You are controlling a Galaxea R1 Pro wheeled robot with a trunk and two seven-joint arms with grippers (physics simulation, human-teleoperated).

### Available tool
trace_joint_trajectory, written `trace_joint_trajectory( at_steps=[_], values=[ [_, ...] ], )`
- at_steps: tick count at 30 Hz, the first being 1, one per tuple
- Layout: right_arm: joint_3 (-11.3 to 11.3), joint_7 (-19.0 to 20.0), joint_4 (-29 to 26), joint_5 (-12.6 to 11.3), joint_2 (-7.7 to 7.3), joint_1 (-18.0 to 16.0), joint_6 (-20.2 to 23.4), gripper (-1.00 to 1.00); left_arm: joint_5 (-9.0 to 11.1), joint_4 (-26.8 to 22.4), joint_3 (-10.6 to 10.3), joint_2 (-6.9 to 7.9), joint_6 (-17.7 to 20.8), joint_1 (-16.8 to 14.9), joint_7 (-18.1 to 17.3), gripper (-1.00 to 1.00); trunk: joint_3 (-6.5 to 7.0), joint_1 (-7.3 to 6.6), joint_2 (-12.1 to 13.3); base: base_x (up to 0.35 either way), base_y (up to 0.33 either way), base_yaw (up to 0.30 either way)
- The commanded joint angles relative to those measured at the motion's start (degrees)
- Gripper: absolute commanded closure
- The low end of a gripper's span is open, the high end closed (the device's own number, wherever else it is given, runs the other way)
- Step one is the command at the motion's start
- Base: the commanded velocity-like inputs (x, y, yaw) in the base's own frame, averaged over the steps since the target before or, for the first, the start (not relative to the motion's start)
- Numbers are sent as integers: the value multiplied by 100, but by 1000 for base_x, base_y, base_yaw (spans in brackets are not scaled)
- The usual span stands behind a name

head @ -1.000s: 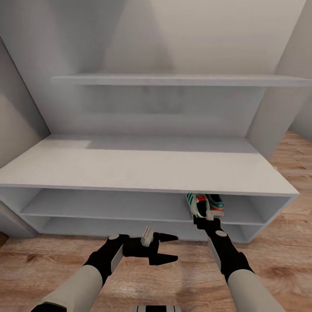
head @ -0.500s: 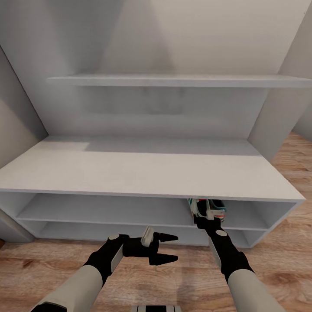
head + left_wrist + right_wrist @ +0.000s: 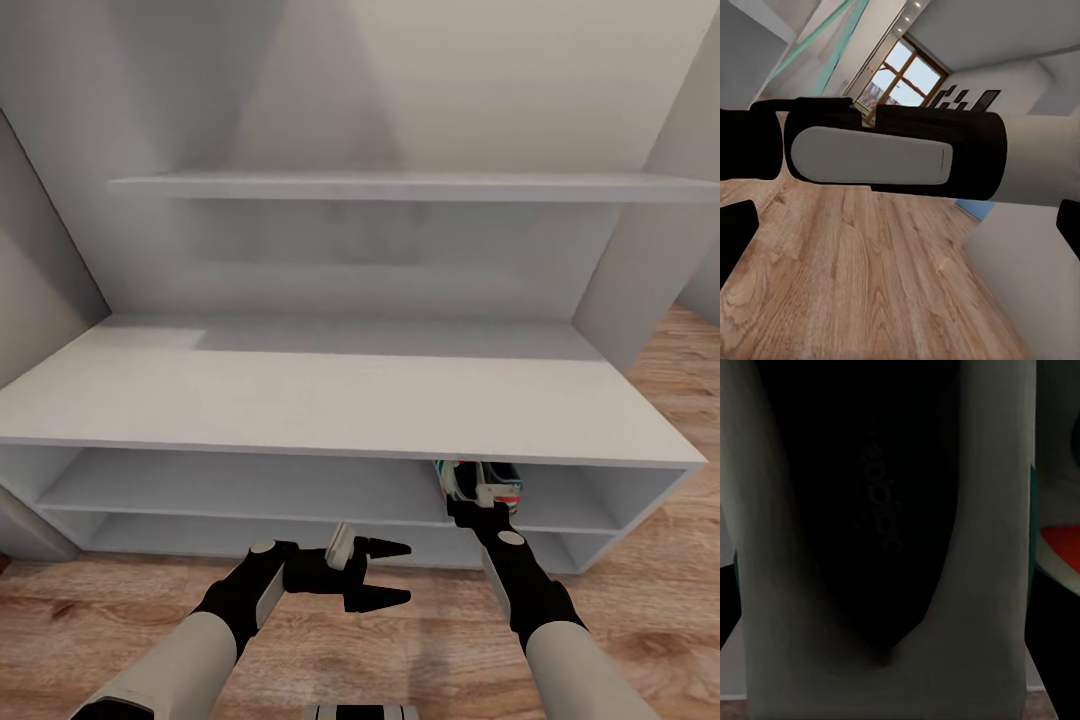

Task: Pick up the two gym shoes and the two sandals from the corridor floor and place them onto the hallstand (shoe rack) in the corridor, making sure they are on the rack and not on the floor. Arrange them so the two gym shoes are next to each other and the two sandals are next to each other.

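1. A gym shoe (image 3: 480, 482) sits in the upper open tier of the rack (image 3: 330, 395), toward its right end, just under the front edge of the rack's wide top board. Cream, green and a red patch show on it.
2. In the right wrist view the shoe (image 3: 967, 607) is seen from very close: a cream collar wraps a dark opening with faint lettering on the insole. At one edge is another cream, green and red shape (image 3: 1059, 532); I cannot tell whether it is a second shoe.
3. The right hand (image 3: 478, 508) is at the shoe, reaching into that tier at the shelf's front edge. Its fingers appear closed on the shoe's near end, though the shoe largely hides them.
4. The right forearm runs from the lower right of the head view up to the rack.
5. The left hand (image 3: 385, 573) hangs above the floor (image 3: 640, 600) in front of the rack, well apart from the shoe. Its two black fingers are spread wide with nothing between them, pointing toward the right arm.
6. The left wrist view looks across wood planks at a black-and-white arm segment (image 3: 892, 154), with a window (image 3: 900, 71) in the distance.
7. The rack is pale grey-white: two low tiers, the top board, and a tall back panel carrying a higher shelf (image 3: 400, 186).
8. The floor is light brown wood plank on both sides of the rack.
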Motion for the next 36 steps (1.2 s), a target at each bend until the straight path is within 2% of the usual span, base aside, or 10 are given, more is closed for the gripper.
trace_joint_trajectory(
  at_steps=[1,8,32,33,36],
  values=[
    [-29,-1,49,65,6,1,29,100,54,3,-40,6,-15,-3,-1,-100,-5,0,-1,31,0,0],
    [-29,-2,49,65,4,1,27,100,54,3,-38,6,-15,-4,-1,-100,-5,0,-1,162,0,0],
    [-29,1,55,65,3,1,30,100,54,3,-34,6,-6,-4,-9,-100,-5,0,-1,30,0,0],
    [-29,1,52,65,4,1,27,-100,54,3,-34,6,-6,-5,-10,-100,-5,0,-1,0,0,0],
    [-29,1,50,65,3,1,25,-100,54,3,-31,6,-6,-3,-10,-100,-5,0,-1,0,0,0]
  ],
)
